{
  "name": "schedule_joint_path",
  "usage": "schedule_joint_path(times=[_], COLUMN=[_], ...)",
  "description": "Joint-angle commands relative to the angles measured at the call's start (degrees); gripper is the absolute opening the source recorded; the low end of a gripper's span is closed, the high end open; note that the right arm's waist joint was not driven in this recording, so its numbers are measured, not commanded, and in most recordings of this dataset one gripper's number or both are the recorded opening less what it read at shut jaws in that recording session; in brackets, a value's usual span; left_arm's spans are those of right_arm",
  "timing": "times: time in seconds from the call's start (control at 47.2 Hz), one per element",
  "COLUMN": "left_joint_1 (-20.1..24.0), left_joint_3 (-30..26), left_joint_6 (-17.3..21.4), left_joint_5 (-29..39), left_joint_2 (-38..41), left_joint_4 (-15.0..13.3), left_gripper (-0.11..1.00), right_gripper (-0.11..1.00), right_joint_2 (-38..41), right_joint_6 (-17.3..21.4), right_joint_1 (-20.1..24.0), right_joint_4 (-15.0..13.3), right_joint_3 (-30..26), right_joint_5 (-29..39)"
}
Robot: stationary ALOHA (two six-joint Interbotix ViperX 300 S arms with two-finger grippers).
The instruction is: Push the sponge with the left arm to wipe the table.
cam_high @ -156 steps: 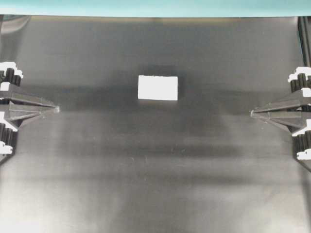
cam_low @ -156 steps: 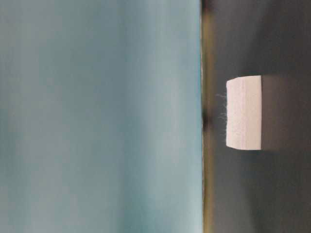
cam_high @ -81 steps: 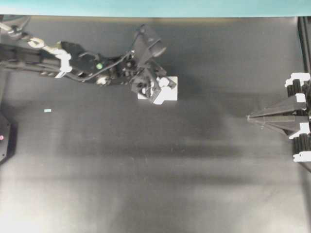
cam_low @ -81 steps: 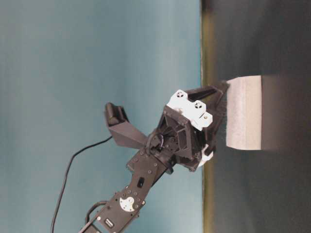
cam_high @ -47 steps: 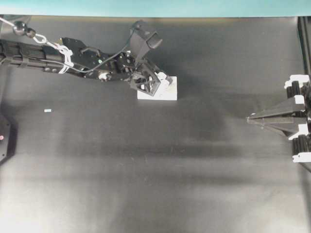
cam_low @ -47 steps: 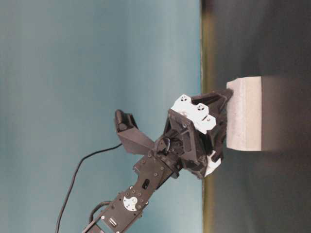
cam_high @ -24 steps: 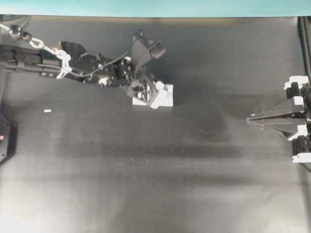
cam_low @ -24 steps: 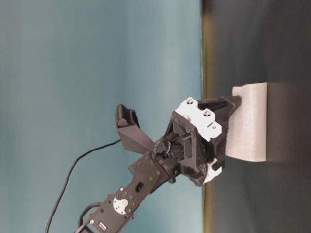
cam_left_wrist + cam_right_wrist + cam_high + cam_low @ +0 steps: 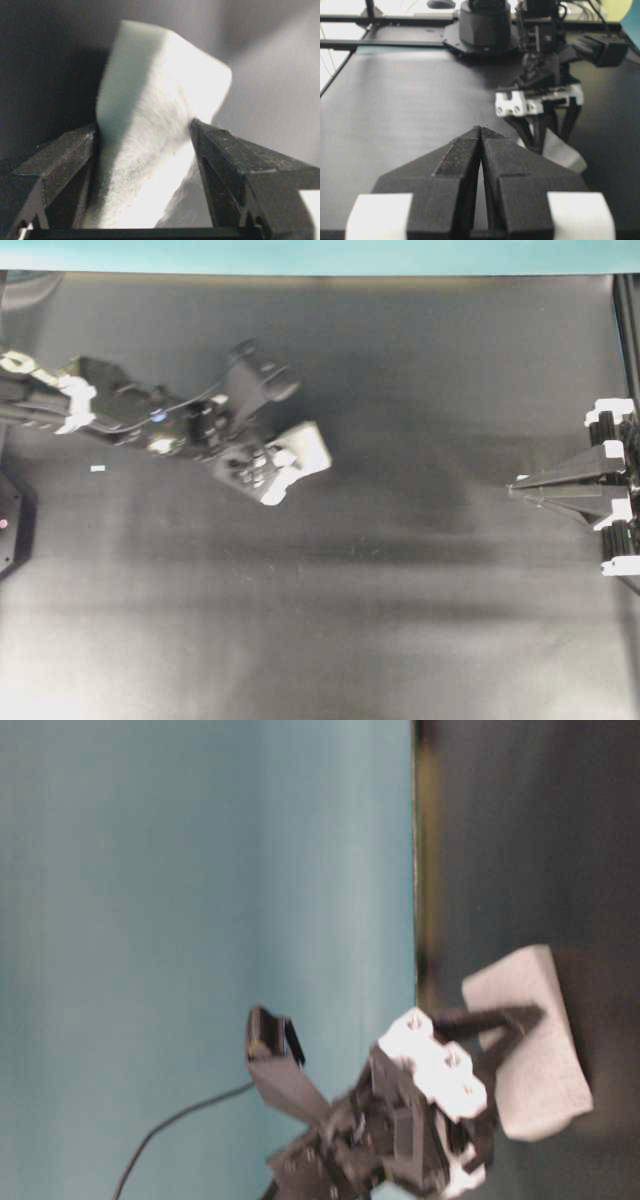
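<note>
You had one sponge (image 9: 305,449), a plain white block, skewed on the table (image 9: 420,620) left of centre, pinched by the left gripper (image 9: 145,135). The right gripper (image 9: 518,488) was pressed together.

Black jointed left arm (image 9: 120,410), white clips, dark cable

Porous foam sponge (image 9: 150,130); matt dark table (image 9: 400,620); black plastic pincer (image 9: 145,150).

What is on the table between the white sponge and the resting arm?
Nothing: overhead, only bare table separates the sponge from the right end effector.
</note>
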Motion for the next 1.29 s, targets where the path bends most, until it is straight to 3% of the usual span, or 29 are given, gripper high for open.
schedule_joint_path(times=[0.0, 0.36, 0.742, 0.891, 1.103, 1.272], left_joint_1=[-2.5, -9.7, -18.0, -23.1, -30.8, -37.2], left_joint_3=[2.3, 5.9, 11.5, 14.1, 14.6, 15.3], left_joint_6=[-1.1, -7.4, -16.5, -19.2, -20.1, -24.8], left_joint_5=[0.2, 0.2, 0.2, -0.8, -1.8, -1.8], left_joint_2=[-1.1, -3.3, -7.9, -9.5, -9.5, -9.3], left_joint_4=[0.2, 0.2, 0.2, 0.2, 0.2, 0.2], left_gripper=[0.66, 0.66, 0.65, 0.65, 0.65, 0.65], right_gripper=[0.00, 0.00, 0.00, 0.00, 0.00, 0.00], right_joint_2=[0.3, 0.3, 0.3, 0.1, -0.1, -0.2], right_joint_6=[-0.5, -0.5, -0.5, -0.5, -0.5, -0.3], right_joint_1=[0.0, 0.0, 0.0, 0.0, 0.0, 0.0], right_joint_4=[0.1, 0.1, 0.1, 0.1, 0.1, 0.1], right_joint_3=[-0.4, -0.3, 0.2, 0.3, 0.3, 0.3], right_joint_5=[-0.4, -0.3, -0.3, -0.3, -0.5, -0.5])
